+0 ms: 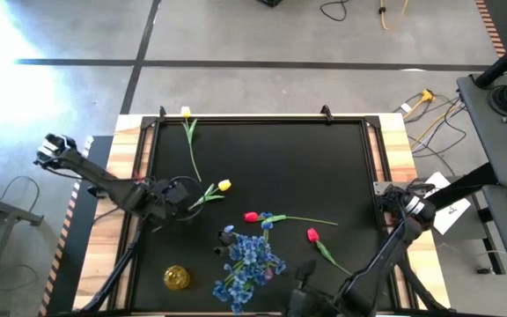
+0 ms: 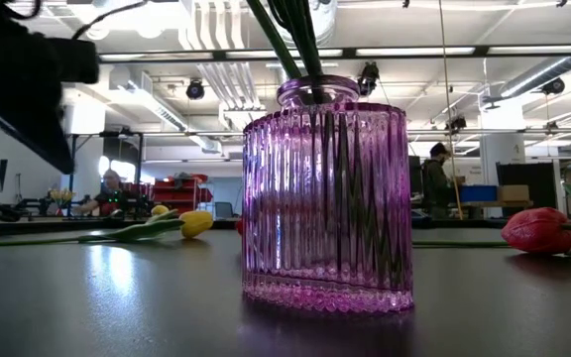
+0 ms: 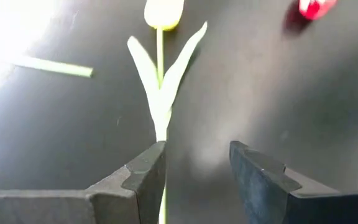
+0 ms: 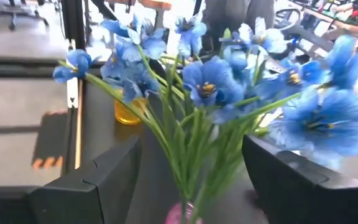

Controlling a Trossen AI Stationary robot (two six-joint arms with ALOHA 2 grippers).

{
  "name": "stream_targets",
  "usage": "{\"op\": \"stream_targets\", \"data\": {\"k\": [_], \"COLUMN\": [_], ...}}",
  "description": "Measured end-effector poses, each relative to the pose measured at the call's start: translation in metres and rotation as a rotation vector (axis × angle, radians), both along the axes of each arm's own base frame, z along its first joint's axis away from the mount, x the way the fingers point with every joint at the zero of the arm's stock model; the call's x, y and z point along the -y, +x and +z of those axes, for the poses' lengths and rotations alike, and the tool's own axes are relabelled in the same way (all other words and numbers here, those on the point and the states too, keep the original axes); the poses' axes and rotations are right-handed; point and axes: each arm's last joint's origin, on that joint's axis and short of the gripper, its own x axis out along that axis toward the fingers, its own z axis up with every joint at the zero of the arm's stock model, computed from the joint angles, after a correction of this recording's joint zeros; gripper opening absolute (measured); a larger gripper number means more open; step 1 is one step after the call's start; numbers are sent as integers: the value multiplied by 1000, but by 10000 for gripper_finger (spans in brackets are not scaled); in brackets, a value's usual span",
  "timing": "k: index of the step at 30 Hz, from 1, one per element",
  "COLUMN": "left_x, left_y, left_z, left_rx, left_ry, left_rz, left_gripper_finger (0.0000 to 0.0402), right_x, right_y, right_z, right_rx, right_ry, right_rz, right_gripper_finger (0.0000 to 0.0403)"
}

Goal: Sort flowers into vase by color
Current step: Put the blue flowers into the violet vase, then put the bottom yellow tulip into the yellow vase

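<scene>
Your left gripper [image 3: 194, 180] sat low over the black table [image 1: 324, 167], fingers [image 3: 142, 180] spread apart with nothing clamped. The stem of a yellow tulip [image 3: 163, 12] ran beside the inner face of one finger; whether it touched could not be told. Its two pale leaves forked ahead of the fingertips and the bloom pointed away from the wrist. In the high view your left gripper [image 1: 176, 195] lay at the table's left-centre, with that yellow tulip [image 1: 224, 186] just to its right.

Your right gripper [image 4: 191, 180] was also spread, its fingers [image 4: 104, 180] flanking the green stems of the blue flowers [image 4: 210, 81] without closing on them. From above, your right gripper [image 1: 304, 275] sat at the near edge, just right of the blue flowers [image 1: 249, 260].

The blue flowers stood in a ribbed purple vase [image 2: 325, 198], stems rising from its neck in the low view. A small yellow vase [image 1: 176, 278] stood left of the blue bunch, near the front edge.

Loose on the table: a second yellow tulip [image 1: 186, 113] at the far edge, stem trailing toward the centre; a red tulip [image 1: 251, 216] mid-table with its stem [image 1: 306, 219] running right; another red tulip [image 1: 312, 234] just right of it, near your right arm. The low view showed a red tulip [image 2: 538, 230] lying right of the purple vase and a yellow tulip [image 2: 194, 222] left of it.
</scene>
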Motion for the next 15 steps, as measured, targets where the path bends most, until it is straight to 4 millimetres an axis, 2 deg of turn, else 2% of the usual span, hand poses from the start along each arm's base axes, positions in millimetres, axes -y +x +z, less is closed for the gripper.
{"op": "stream_targets", "data": {"k": [8, 15], "left_x": [-26, -43], "left_y": [17, 28], "left_z": [-22, -42], "left_rx": [66, 47], "left_ry": [68, 76], "left_rz": [2, -67], "left_gripper_finger": [162, 162], "right_x": [12, 24], "right_y": [-10, -20], "right_z": [33, 48], "right_rx": [-53, -79], "right_ry": [23, 77], "right_rz": [-66, -137], "right_gripper_finger": [272, 270]}}
